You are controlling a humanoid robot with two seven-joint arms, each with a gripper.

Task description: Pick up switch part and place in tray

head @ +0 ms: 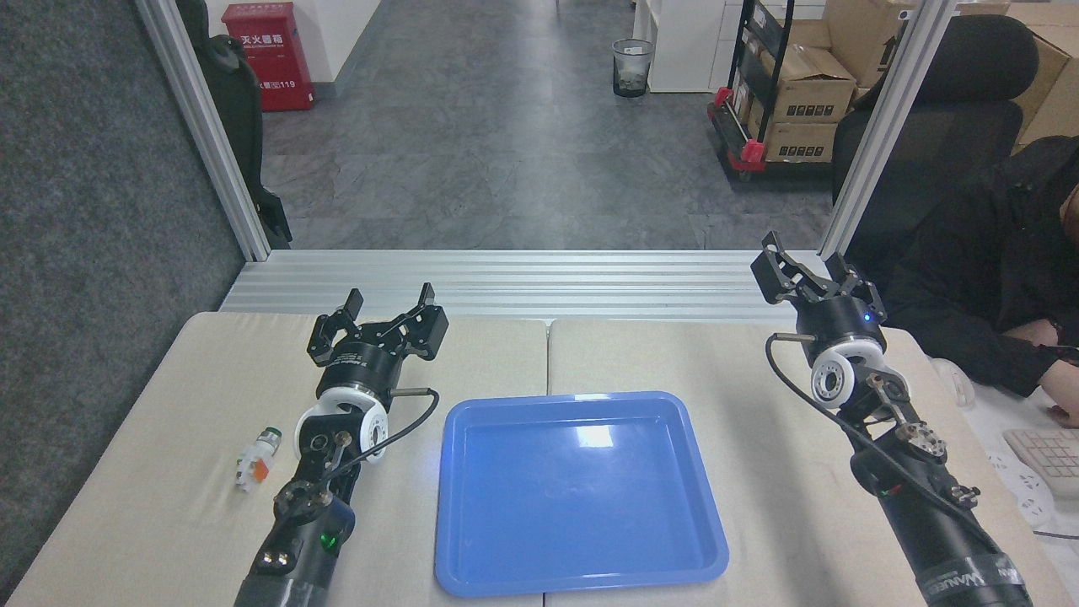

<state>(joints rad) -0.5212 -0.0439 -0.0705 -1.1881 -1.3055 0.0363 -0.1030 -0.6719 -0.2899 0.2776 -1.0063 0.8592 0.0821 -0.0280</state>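
Both arms are black with white ring joints and looping black cables — the left arm (324,472) shows a green light, the right arm (906,472) a blue one.

Office-cum-lab space, set up as a test station. My table (674,354) is a beige padded surface framed by aluminium posts (202,126) and a ribbed aluminium sill (523,282) along its far edge. Beyond: grey stone-pattern floor (472,152), a red fire-extinguisher box (268,55) against the wall, a mesh waste bin (632,67), a trolley of cardboard cartons (788,101). By the table's right edge, a person in black (986,270) at a desk with a keyboard (1045,455), office chair (969,93) behind.
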